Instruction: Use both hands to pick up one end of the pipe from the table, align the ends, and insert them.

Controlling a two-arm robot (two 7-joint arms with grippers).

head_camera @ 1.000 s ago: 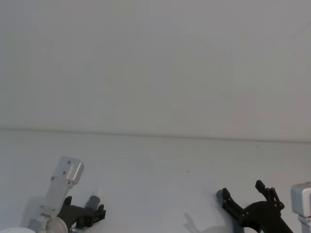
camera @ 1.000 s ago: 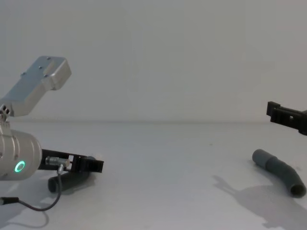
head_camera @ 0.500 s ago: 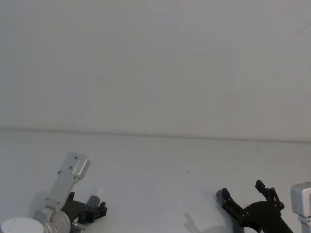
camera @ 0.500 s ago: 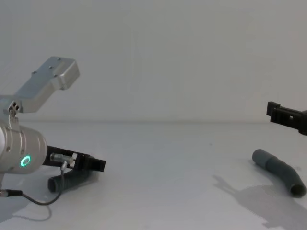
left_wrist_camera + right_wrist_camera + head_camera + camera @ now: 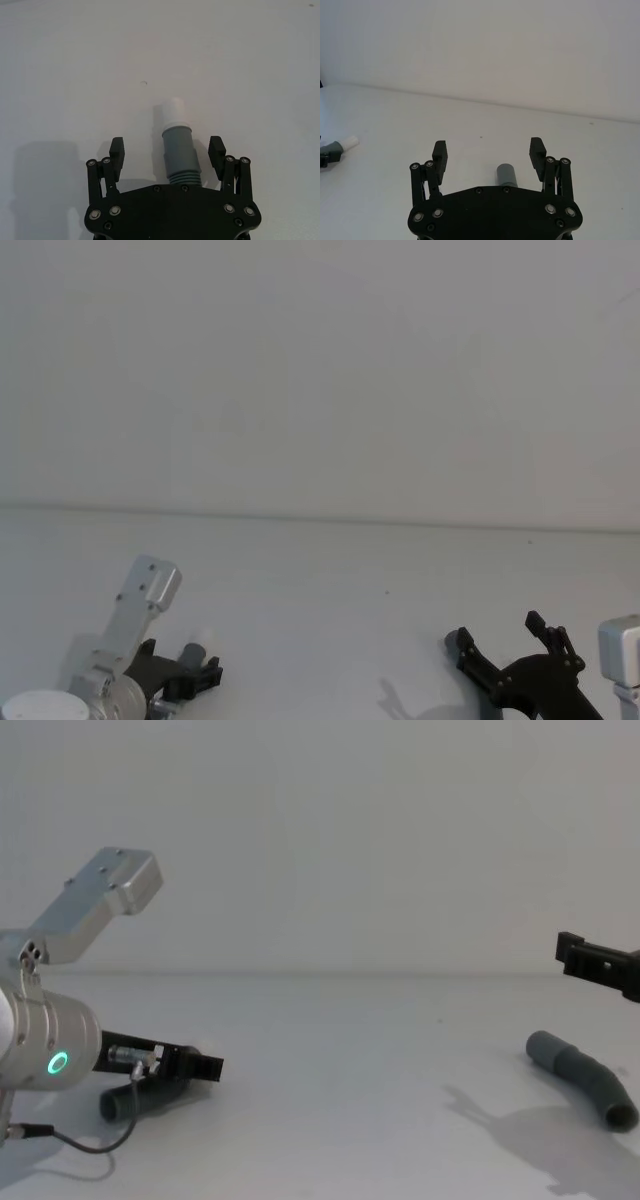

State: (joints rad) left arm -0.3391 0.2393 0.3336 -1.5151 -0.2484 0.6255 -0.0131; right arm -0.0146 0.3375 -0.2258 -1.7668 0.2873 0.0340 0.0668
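Note:
The straight ribbed pipe piece [image 5: 179, 152] with its white tapered end [image 5: 172, 111] lies on the table [image 5: 330, 1050]. My left gripper [image 5: 167, 146] is open and low over it, one finger on each side, neither touching. From the chest the left gripper [image 5: 195, 1066] sits just above that piece [image 5: 135, 1100]. The curved pipe piece [image 5: 585, 1075] lies at the right, its smooth cuff [image 5: 506, 175] toward the middle. My right gripper [image 5: 488, 147] hangs open above it, well clear [image 5: 590, 960]. From the head, both grippers [image 5: 195, 675] [image 5: 500, 635] sit at the near edge.
A thin dark cable [image 5: 70, 1145] loops from the left gripper back to the arm. The left arm's silver bracket [image 5: 95, 905] rises above the wrist. A plain wall stands behind the table.
My left gripper has slid slightly forward and toward the middle along the straight piece. The right gripper and the curved piece have not moved.

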